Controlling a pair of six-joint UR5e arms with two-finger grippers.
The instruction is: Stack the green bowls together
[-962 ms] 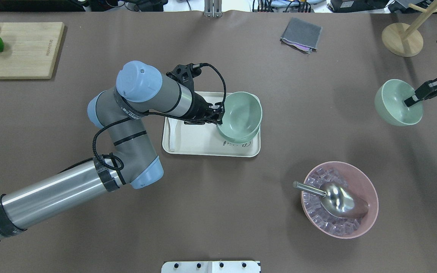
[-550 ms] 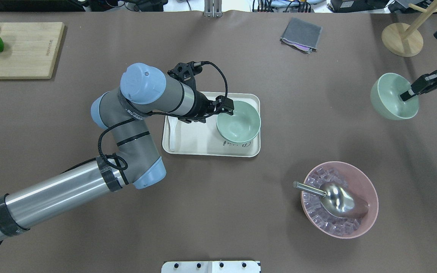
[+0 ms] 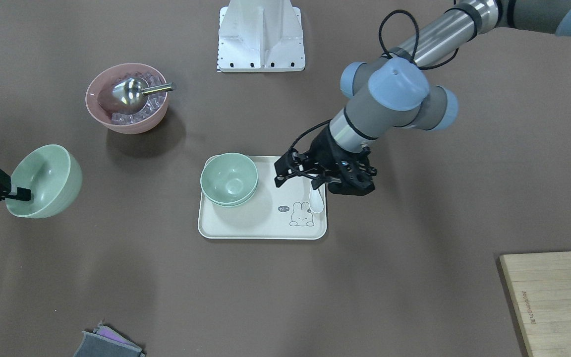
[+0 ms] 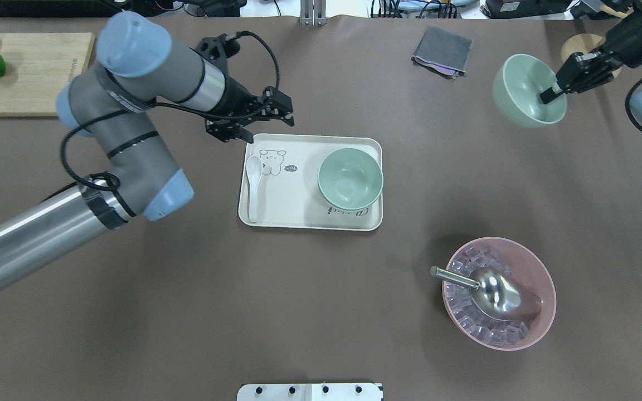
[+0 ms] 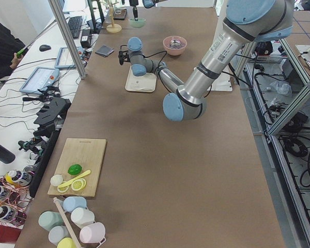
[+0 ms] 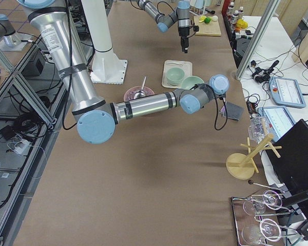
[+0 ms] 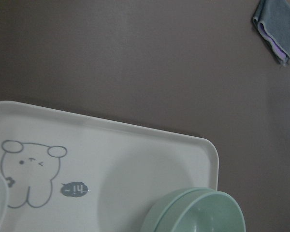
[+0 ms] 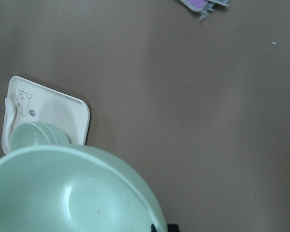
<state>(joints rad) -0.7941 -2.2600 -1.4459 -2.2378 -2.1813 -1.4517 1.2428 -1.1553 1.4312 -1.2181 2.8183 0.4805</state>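
Two green bowls (image 4: 350,179) sit nested on the right half of a cream tray (image 4: 298,218); they also show in the front view (image 3: 229,179) and the left wrist view (image 7: 203,215). My left gripper (image 4: 265,120) is open and empty, just off the tray's far left corner. My right gripper (image 4: 552,94) is shut on the rim of the third green bowl (image 4: 524,92), held tilted above the table at the far right. That bowl fills the right wrist view (image 8: 72,193) and shows in the front view (image 3: 42,181).
A white spoon (image 4: 253,184) lies on the tray's left side. A pink bowl (image 4: 546,289) of ice cubes with a metal scoop (image 4: 494,291) stands at the near right. A grey cloth (image 4: 442,51) and a wooden stand (image 4: 577,47) are at the far right, a cutting board (image 4: 37,72) at the far left.
My left gripper set its bowl into the bowl on the tray, opened and pulled back off the tray's far left. My right gripper carried its bowl farther away and leftward.
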